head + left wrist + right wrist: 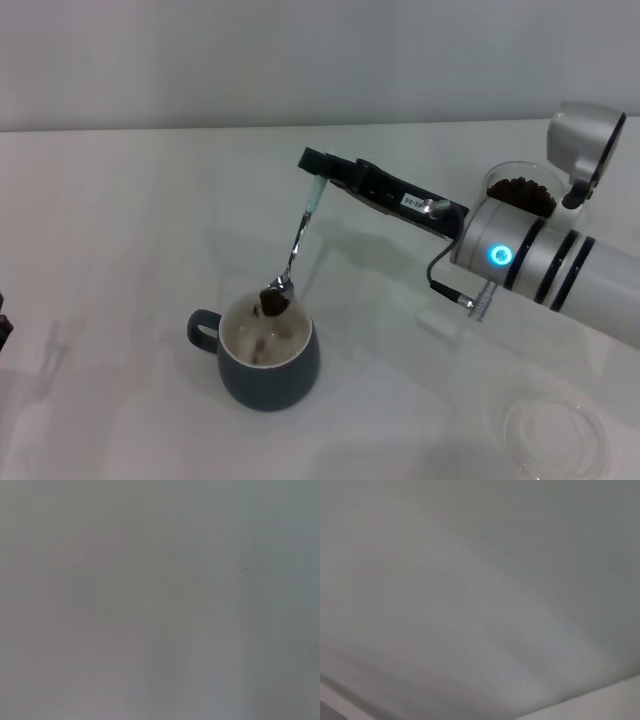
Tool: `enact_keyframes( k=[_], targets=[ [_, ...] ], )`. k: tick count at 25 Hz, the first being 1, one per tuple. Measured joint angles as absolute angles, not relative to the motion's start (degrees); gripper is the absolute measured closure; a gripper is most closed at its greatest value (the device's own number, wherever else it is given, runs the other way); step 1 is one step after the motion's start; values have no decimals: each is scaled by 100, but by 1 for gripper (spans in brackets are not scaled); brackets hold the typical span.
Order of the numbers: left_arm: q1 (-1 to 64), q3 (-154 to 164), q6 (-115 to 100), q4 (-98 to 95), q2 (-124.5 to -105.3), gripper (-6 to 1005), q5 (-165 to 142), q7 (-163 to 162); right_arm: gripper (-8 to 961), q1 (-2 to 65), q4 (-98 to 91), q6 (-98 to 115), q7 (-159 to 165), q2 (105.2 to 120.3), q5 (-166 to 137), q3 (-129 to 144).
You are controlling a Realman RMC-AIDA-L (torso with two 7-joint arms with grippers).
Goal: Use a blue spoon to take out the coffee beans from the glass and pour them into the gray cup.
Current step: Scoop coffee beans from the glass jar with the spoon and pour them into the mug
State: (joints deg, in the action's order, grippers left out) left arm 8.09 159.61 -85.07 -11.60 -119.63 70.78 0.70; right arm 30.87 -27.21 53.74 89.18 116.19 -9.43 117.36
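Above the gray cup, the blue spoon hangs steeply, bowl down.

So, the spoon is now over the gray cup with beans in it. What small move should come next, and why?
Probably tip the blue spoon by rolling the right gripper, so the coffee beans slide off. The spoon bowl hangs just above the gray cup, inside its rim, and a dark load sits on it. A few beans already lie in the cup. The glass behind the arm holds more.

Blue spoon above gray cup, glass far right.
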Motion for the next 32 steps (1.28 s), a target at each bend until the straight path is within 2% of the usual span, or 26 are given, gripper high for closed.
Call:
enact_keyframes(
  k=[32],
  targets=[
    [915, 15917, -8518, -1089, -11936, 107, 7234, 70, 792, 3117, -3182, 6010, 6446, 11604, -643, 12306]
  ],
)
